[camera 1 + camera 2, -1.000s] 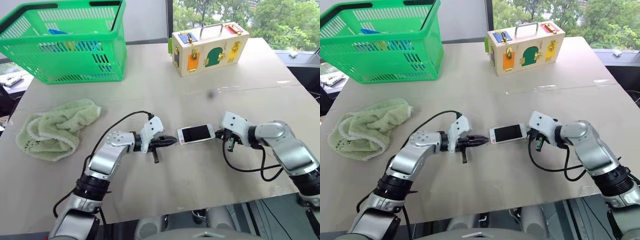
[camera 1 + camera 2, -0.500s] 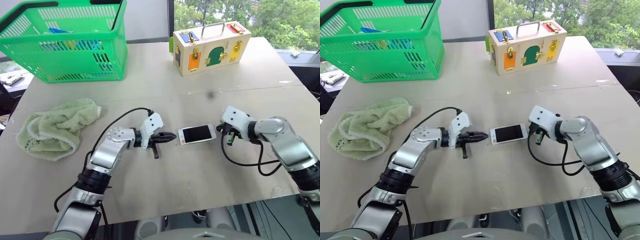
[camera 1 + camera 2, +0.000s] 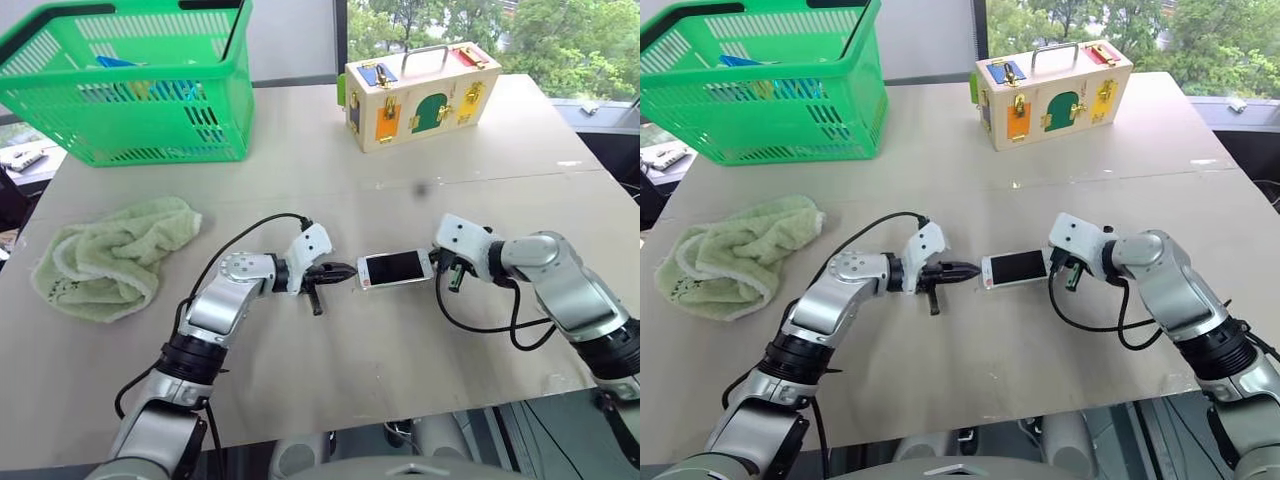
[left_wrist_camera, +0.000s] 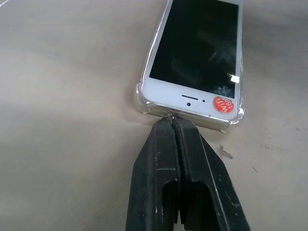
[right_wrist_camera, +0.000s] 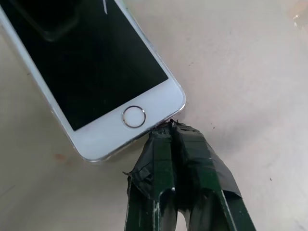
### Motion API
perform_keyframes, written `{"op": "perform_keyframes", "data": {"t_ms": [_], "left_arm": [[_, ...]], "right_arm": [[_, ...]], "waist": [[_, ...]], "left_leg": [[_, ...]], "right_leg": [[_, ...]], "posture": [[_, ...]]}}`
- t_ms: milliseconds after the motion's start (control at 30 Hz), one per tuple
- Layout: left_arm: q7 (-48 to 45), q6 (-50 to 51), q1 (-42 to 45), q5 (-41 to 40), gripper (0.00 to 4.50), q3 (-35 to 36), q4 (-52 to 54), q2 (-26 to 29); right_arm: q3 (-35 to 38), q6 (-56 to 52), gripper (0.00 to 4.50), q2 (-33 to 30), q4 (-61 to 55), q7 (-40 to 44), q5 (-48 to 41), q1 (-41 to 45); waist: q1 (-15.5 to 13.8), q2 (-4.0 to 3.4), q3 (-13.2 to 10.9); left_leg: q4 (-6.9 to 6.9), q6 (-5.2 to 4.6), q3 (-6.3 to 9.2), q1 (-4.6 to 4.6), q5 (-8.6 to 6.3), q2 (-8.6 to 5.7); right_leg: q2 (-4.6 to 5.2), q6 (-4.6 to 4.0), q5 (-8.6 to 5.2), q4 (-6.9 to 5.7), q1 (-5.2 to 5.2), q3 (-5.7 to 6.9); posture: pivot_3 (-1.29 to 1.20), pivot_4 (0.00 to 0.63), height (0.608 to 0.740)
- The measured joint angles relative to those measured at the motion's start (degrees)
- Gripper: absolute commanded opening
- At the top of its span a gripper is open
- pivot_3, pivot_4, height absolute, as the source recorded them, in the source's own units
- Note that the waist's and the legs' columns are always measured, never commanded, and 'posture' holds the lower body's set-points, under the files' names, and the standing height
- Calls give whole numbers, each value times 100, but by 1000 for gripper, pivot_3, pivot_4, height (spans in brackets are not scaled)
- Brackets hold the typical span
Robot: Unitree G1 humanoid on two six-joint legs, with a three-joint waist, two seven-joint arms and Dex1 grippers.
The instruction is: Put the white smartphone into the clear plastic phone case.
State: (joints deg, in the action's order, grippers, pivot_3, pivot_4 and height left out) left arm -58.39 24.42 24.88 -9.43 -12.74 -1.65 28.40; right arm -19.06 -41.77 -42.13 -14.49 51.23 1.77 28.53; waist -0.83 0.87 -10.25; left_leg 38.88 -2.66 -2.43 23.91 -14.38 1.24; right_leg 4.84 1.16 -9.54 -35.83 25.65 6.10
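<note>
White smartphone (image 3: 395,268) between two closed jaws, each tip against one end.

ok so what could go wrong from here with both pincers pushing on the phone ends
1. Both shut pincers, left pincer and right pincer, press on narrow tips at opposite ends of the white smartphone; a tip could slip off and skid the phone across the table.
2. Uneven pushing might twist the phone inside the clear plastic phone case, leaving one corner unseated.
</note>
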Motion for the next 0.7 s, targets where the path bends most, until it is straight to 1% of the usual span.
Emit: {"op": "perform_keyframes", "data": {"t_ms": [67,200,533,700], "left_arm": [[23,6,6,3,42,28,-11,12],[150,-3,145,43,42,64,-146,14],[295,-175,229,195,42,-43,-273,-150],[329,-193,229,195,42,-75,-274,-185]], "right_arm": [[46,-4,0,-90,-54,-1,-2,-9],[84,-3,0,-66,-44,-19,-3,-6],[-214,-31,0,574,255,-9,2,431],[-243,-42,0,581,249,17,-20,449]], "waist": [[3,1,0],[3,1,-1],[7,1,-1],[6,2,0]], "left_leg": [[0,0,-5,0,0,0],[1,0,-2,-1,0,0],[1,0,-11,-3,0,0],[2,0,-14,-3,0,-1]], "right_leg": [[0,0,0,0,0,-3],[-2,0,0,0,1,-2],[-3,0,1,-1,1,-9],[-2,0,1,-1,0,-11]], "posture": [[0,150,740],[0,150,740],[0,150,740],[0,150,740]]}}
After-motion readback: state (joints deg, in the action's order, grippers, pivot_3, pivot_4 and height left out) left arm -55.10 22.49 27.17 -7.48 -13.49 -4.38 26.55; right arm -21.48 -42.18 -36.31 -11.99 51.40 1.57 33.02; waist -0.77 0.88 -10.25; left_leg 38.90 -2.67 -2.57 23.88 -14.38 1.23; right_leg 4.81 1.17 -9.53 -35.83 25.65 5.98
